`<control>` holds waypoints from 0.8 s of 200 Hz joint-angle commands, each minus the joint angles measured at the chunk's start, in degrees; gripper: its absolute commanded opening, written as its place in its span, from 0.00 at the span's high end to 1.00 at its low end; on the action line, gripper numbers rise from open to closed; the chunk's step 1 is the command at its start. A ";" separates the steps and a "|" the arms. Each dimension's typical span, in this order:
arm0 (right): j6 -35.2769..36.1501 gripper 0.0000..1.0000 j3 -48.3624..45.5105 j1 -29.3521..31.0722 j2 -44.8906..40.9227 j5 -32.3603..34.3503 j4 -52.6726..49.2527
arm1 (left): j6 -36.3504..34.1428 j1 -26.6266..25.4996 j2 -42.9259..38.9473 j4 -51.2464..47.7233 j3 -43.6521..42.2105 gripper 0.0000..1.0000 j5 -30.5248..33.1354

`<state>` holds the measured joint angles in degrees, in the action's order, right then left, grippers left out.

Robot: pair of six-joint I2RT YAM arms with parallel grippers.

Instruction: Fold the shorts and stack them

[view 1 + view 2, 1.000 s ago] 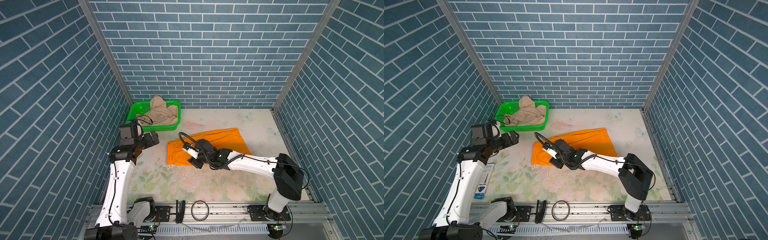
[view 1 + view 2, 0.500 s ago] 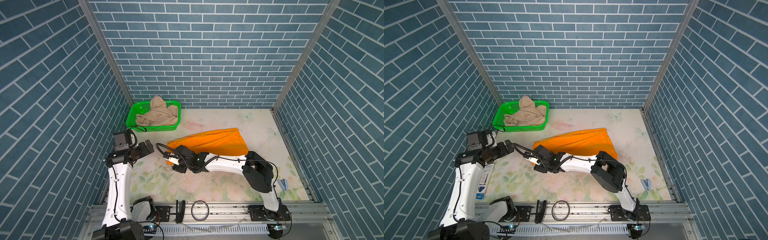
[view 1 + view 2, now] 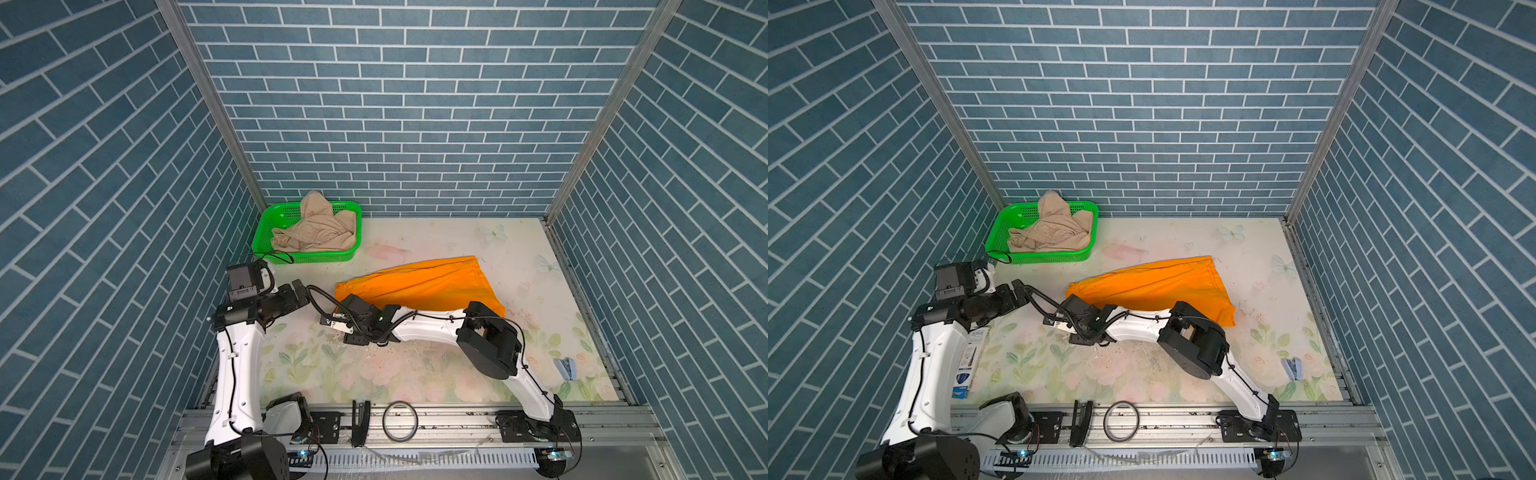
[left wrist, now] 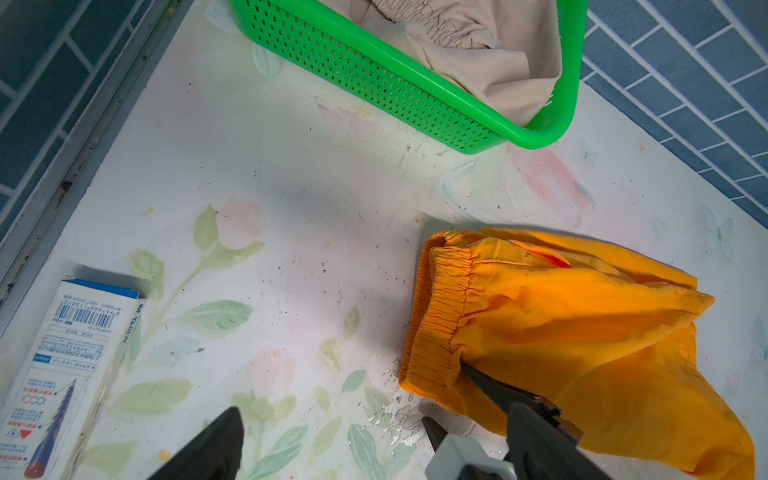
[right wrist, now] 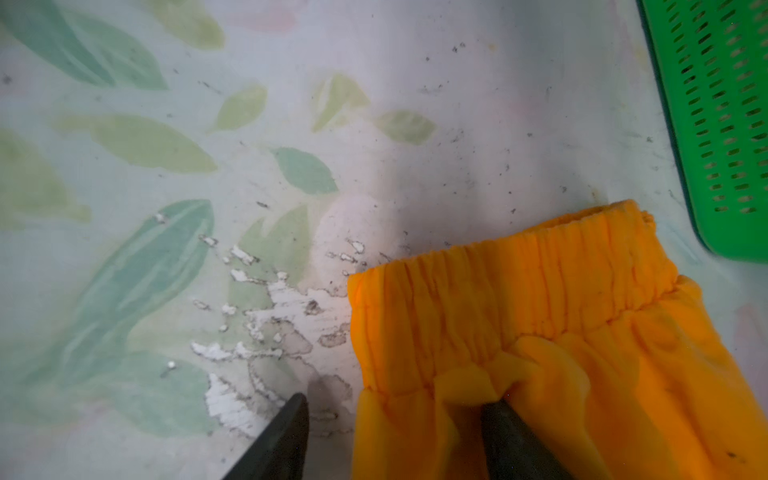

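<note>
Right fingers (image 5: 286, 436) apart, astride orange shorts (image 3: 419, 284) waistband; left fingers (image 4: 208, 449) wide, empty. Two pairs; beige shorts (image 3: 316, 232) in single basket (image 3: 307, 257).

Blue brick-pattern walls (image 3: 395, 104), silver corner posts (image 3: 215, 104), pale floral tabletop (image 3: 415, 374), metal front rail (image 3: 457, 419), even light

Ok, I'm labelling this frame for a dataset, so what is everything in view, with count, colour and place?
orange shorts: one, bright orange, lying on the table
beige shorts: one, pale beige, crumpled in the basket
basket: one, green, table's far left corner
box: one, white and blue, left table edge
small item: one, pale blue, near right; too small to name
stapler: one, black, front rail
ring: one, black, beside the stapler
table: one, pale floral
walls: three, blue brick
left gripper: one, black, open, left of the orange shorts
right gripper: one, black, jaws apart at the orange waistband
</note>
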<state>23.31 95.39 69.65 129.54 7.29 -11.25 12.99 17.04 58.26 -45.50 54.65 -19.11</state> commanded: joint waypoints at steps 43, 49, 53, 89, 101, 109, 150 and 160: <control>6.99 0.35 1.83 0.07 3.82 5.63 1.45 | -0.69 2.15 -0.02 0.41 -0.60 0.00 -0.75; 6.79 0.37 1.46 0.14 3.93 5.48 1.83 | -0.68 2.35 0.15 0.36 -0.68 0.00 -0.81; 6.63 0.39 1.30 0.14 3.90 5.38 2.03 | -0.64 2.42 0.19 0.40 -0.69 0.00 -0.75; 4.09 0.70 -0.74 -0.02 3.01 2.72 4.37 | -0.60 2.71 1.31 0.06 -0.78 0.00 -1.22; 2.42 0.88 -1.91 -0.35 2.19 1.36 5.98 | -0.60 2.72 1.73 -0.07 -0.78 0.00 -1.44; 1.20 0.99 -3.26 -0.63 1.11 0.02 7.73 | -0.62 2.69 2.00 -0.28 -0.62 0.00 -1.31; -6.02 1.00 -12.79 -3.03 -5.96 -8.18 20.29 | -0.53 2.70 4.29 -1.10 -0.51 0.00 -3.61; -7.35 1.00 -15.02 -3.56 -7.16 -9.55 23.19 | 0.37 2.69 4.80 -0.47 -0.89 0.00 -4.85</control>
<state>22.02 85.03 67.37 127.17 4.51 4.54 12.91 19.38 61.98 -45.63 54.59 -21.02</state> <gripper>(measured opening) 0.072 0.996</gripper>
